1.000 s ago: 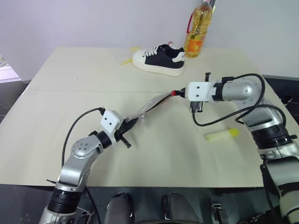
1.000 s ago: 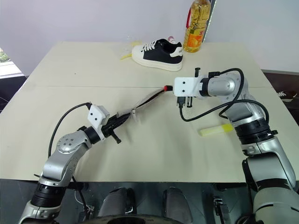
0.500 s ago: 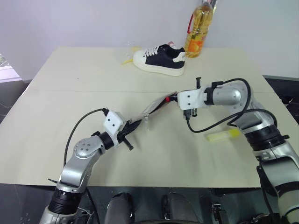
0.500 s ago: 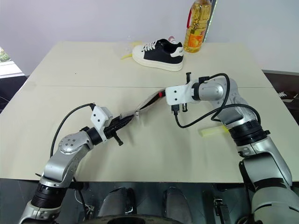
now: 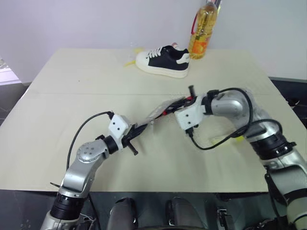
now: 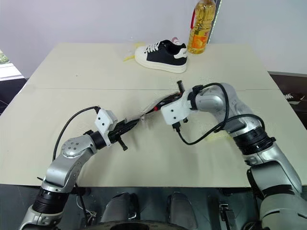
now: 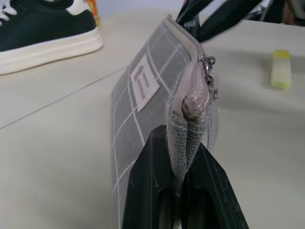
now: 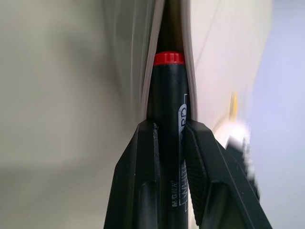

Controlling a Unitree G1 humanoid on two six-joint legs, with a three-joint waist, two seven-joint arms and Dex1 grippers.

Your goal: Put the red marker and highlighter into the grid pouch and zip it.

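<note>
Left pincer (image 7: 183, 191) clamped on the zipper-end corner of the grid pouch (image 7: 143, 109), holding it up off the desk (image 5: 72, 86), edge on. Right pincer (image 8: 167, 138) closed around the red marker (image 8: 167, 95), whose front end sits in the pouch mouth between the two fabric walls.

Highlighter (image 7: 280, 69) lies on the desk near the right forearm, well apart from the pouch, not yet handled.

Risks, as judged:
- Mouth is narrow; marker may catch on the fabric or the zipper edge and jam.
- Pouch held by one corner only; a push along it may swing or fold it, or pull it from the left grip.
- Letting go early may let the marker slide back out.

Desk: pale beige top with a seam across. At the far edge a black-and-white sneaker (image 5: 163, 60), an oil bottle (image 5: 202, 31), a yellow scrap (image 5: 130, 63). Plain light wall behind, dark floor at the sides.
</note>
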